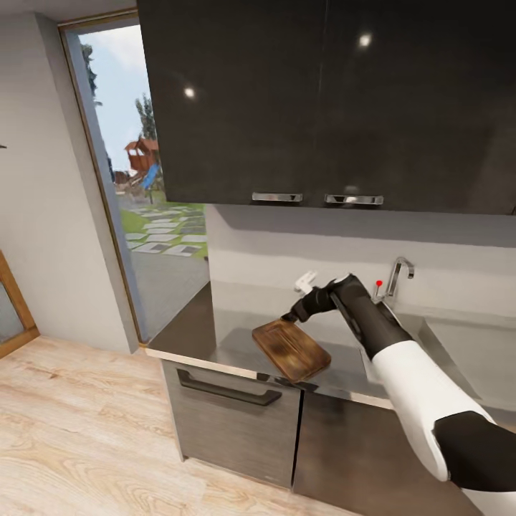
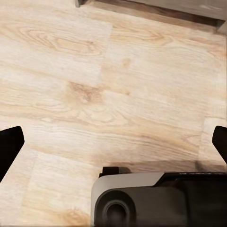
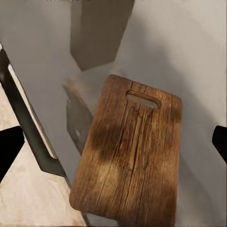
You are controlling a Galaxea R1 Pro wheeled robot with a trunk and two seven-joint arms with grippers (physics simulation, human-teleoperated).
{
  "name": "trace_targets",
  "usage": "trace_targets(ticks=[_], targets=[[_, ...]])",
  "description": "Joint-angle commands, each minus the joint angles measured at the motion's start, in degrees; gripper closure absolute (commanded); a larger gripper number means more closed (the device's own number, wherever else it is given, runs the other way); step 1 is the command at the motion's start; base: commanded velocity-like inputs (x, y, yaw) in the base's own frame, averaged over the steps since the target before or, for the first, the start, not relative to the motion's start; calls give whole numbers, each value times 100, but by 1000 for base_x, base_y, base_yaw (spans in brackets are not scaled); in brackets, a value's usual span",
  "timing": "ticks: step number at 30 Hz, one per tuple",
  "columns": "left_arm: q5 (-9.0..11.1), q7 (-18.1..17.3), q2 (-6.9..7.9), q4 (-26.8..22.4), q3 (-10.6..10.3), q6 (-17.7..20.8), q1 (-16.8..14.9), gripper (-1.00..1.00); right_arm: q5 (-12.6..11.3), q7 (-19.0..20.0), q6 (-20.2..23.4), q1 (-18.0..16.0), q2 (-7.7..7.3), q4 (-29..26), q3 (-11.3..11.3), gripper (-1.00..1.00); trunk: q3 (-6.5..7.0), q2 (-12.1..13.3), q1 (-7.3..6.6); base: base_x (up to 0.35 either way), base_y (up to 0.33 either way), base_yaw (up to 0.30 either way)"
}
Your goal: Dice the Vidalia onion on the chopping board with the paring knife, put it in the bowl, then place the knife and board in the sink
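A brown wooden chopping board point(image 1: 290, 349) point(image 3: 132, 156) with an oval slot lies bare on the grey countertop point(image 1: 193, 330), one corner reaching the front edge. My right gripper point(image 1: 295, 312) point(image 3: 113, 146) hovers open just above the board's far end, fingers spread wide to either side of it. Behind my right arm stands the sink point(image 1: 459, 344), its chrome tap point(image 1: 398, 274) carrying a red knob. My left gripper point(image 2: 113, 142) hangs open over the wood plank floor with nothing between its fingers. The onion, paring knife and bowl are out of view.
Glossy dark wall cabinets point(image 1: 322, 100) hang low over the counter. Below it are a drawer with a dark handle point(image 1: 229, 390) point(image 3: 28, 123) and cabinet doors. A glass opening point(image 1: 143, 179) to the outdoors is at the left. My base point(image 2: 156, 198) is over the floor.
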Motion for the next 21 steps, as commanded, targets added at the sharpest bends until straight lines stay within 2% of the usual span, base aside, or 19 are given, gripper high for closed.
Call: trace_targets(ticks=[1,3,7,14,21], targets=[[-1,4,-6,33,6,-12,1,-100,66,256,-28,-2,-17,-27,9,-100,-2,-3,2,0,0,0],[5,8,-12,70,9,-9,1,-100,76,500,-101,-2,-31,-43,9,-100,-2,-3,2,9,0,0],[24,16,-9,90,17,-11,1,-100,68,640,-152,-2,-24,-48,13,-100,-2,-3,2,119,0,0],[40,19,8,95,26,-18,1,-100,59,669,-165,-2,34,5,39,-100,-2,-3,2,284,0,0],[37,15,10,102,21,-25,1,-100,57,678,-168,-2,3,18,52,-100,-2,-3,2,302,0,0]])
